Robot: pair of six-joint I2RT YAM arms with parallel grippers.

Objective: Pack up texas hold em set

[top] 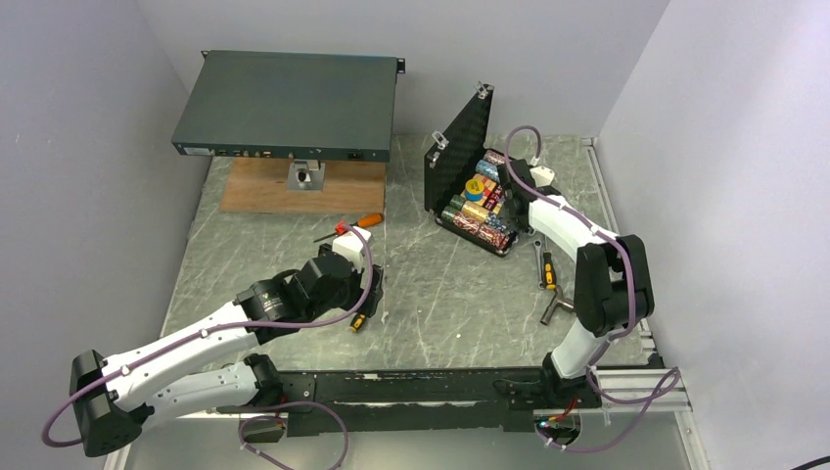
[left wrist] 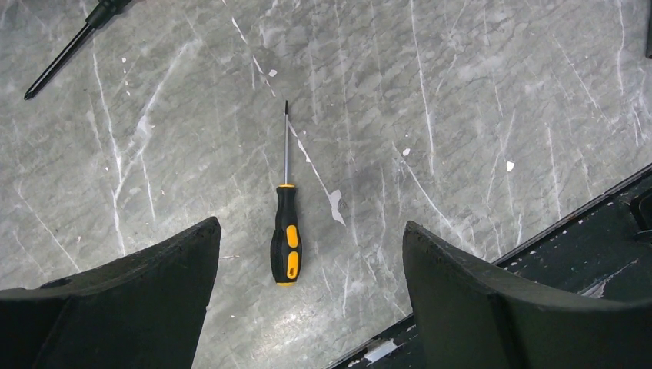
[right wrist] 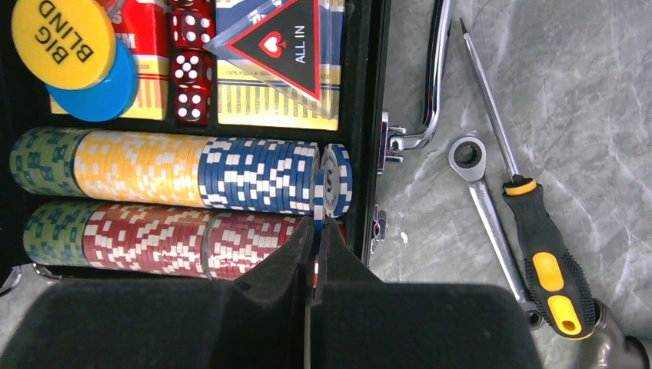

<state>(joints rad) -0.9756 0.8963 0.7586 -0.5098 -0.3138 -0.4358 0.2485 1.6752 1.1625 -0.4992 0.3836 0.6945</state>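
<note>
The black hinged case stands open at the back right, lid upright. Inside it lie multicoloured chip rows, a blue-yellow card box with the red triangular "ALL IN" token on it, red dice and a yellow "BIG BLIND" disc. My right gripper hangs over the case's right end in the right wrist view, shut on a blue-and-white chip held edge-on at the end of the blue row. A whitish chip leans beside it. My left gripper is open above the table, with nothing held.
A yellow-and-black screwdriver lies between my left fingers on the table. Another screwdriver lies farther back. A ratchet wrench and a screwdriver lie right of the case. The dark-green rack unit sits on a wooden board at the back left.
</note>
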